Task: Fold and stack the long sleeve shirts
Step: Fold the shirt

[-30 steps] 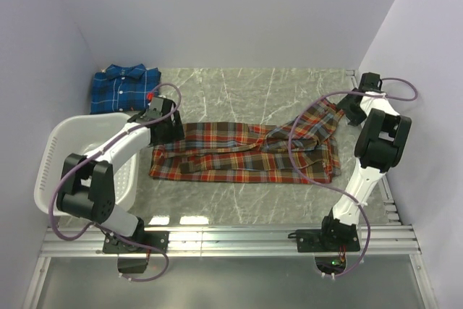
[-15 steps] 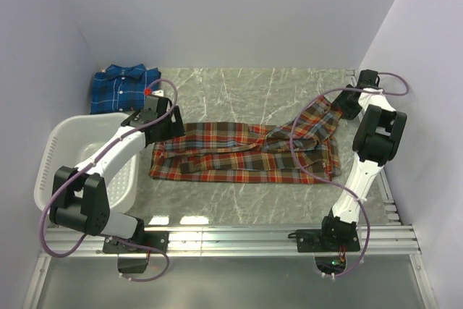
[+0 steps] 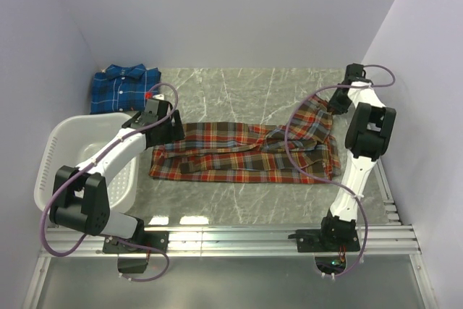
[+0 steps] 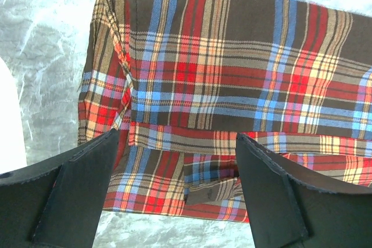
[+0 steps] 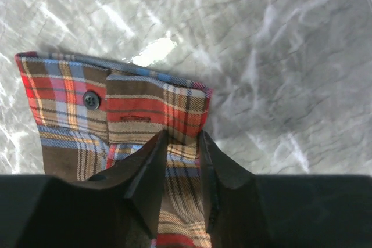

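The red-orange plaid shirt (image 3: 246, 153) lies spread across the middle of the table. My left gripper (image 3: 168, 129) is open and hovers over the shirt's left end (image 4: 232, 85), its fingers (image 4: 75, 190) apart and holding nothing. My right gripper (image 3: 334, 103) is shut on the cuff of the shirt's sleeve (image 5: 116, 108), which lies toward the far right; a button (image 5: 90, 99) shows on the cuff. The blue plaid shirt (image 3: 124, 86) lies folded at the far left corner.
A white slotted basket (image 3: 65, 157) stands at the near left beside the left arm. Purple cables loop over both arms. Walls close the table on the left, back and right. A metal rail (image 3: 231, 236) runs along the near edge.
My right gripper has moved farther back and a little left, pulling the sleeve cuff with it. My left arm has shifted a little; its gripper stays over the shirt's left end.
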Robot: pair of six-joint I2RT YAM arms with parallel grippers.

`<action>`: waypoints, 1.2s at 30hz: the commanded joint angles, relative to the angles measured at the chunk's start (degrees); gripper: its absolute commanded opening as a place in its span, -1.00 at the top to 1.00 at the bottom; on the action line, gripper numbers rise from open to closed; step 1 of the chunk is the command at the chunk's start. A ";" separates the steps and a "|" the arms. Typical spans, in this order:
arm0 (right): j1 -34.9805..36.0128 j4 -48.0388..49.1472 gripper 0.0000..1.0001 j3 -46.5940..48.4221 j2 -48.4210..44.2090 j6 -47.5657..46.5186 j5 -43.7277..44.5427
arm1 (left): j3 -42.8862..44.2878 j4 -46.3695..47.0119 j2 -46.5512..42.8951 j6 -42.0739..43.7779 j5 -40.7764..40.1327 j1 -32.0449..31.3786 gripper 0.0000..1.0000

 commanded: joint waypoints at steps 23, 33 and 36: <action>12.35 11.47 1.00 -9.40 -36.90 -10.22 -4.79 | 4.65 1.38 -4.70 3.44 4.07 -0.38 -0.72; 25.54 14.19 1.00 -31.19 -62.32 -8.46 -14.18 | 7.11 5.25 -12.08 9.41 9.16 -3.46 -0.70; 27.92 15.07 1.00 -38.40 -69.70 -8.81 -21.31 | 7.55 5.69 -13.93 11.09 12.50 -5.21 -0.71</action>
